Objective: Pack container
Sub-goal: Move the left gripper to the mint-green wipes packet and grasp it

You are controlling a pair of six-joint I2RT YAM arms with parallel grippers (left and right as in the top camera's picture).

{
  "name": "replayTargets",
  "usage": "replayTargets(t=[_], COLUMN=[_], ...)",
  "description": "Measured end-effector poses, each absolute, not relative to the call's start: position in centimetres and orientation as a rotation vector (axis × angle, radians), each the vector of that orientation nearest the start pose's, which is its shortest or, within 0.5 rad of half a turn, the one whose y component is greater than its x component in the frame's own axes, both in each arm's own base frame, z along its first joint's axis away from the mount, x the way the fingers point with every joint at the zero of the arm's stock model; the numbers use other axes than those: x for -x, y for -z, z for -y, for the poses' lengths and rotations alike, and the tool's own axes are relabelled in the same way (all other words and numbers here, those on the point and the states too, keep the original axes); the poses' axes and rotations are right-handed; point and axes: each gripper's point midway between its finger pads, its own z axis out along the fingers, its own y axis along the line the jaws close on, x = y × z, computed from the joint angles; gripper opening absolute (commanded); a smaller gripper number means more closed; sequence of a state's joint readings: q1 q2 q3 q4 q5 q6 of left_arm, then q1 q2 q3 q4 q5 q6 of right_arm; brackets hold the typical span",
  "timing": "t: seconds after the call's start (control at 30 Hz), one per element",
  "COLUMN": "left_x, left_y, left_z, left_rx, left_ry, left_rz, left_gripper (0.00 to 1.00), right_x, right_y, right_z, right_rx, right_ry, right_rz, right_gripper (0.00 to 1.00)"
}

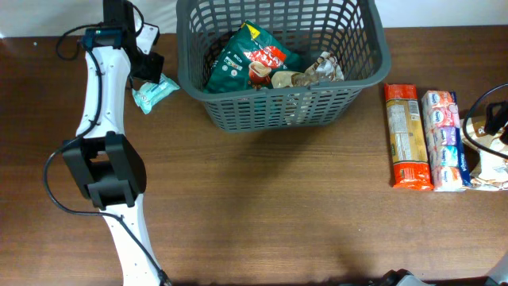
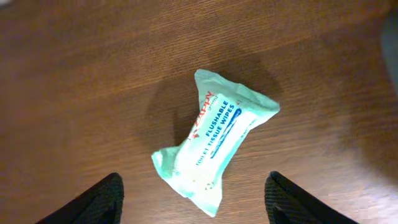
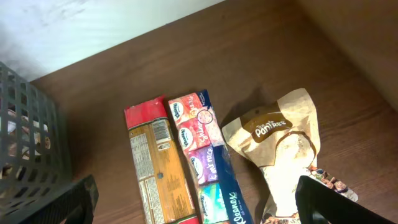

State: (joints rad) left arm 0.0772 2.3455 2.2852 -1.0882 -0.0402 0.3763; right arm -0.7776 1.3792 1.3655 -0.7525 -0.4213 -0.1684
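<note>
Container: dark grey slotted basket (image 1: 361,67) at the far middle of the wooden table (image 1: 262,206); already holds a green snack bag (image 1: 238,59) and a crumpled pale pouch (image 1: 313,73).
Left gripper (image 2: 193,186): fingers part open, holding nothing, hovering over a mint-green pack of flushable wipes (image 2: 214,140).
Right gripper (image 3: 199,196): fingers apart, empty, above the goods on the right.
Wipes position: flat on the table, just beside the basket's left wall, lying diagonally to the finger line.
Right-hand stock: red-orange pasta packet (image 3: 152,168) and a multicolour Kleenex tissue strip (image 3: 202,155) lying side by side and touching; a tan Pantree bag (image 3: 280,140) just beyond them.
Risk, wipes: soft, slick film; a diagonal pinch may catch only a crimped end, so the pack could swivel or slip out.
Risk, rim: the pack sits close under the thick rim; too low a lift could knock the wall and shift the basket.
Risk, right side: touching packets invite a double grab, or one being shoved aside.
</note>
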Motion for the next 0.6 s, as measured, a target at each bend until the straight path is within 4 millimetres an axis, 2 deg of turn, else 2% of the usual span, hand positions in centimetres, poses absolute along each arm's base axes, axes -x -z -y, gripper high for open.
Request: replayTargets(t=[0.27,0.53,0.6], left_x=[-54.6,-52.2,-51.9], left_y=[-11.2,-4.6,-3.7], left_z=[-5.1,-5.0,-5.0], left_rx=[-0.638,-0.717,-0.710], left_ry=[-0.236,-0.161,-0.159], left_rz=[-2.710,-2.895,-2.920], left_gripper=[0.64,0.63,0.62], right_x=[-32.1,-32.1,-32.1], right_y=[-26.9,-26.9,-26.9], right_z=[21.8,21.8,21.8], right_rx=[-0.478,-0.478,-0.479], right_ry=[0.008,0.008,0.008], right_rz=[-2.204,-2.205,-2.205], right_gripper=[0.99,0.99,0.99])
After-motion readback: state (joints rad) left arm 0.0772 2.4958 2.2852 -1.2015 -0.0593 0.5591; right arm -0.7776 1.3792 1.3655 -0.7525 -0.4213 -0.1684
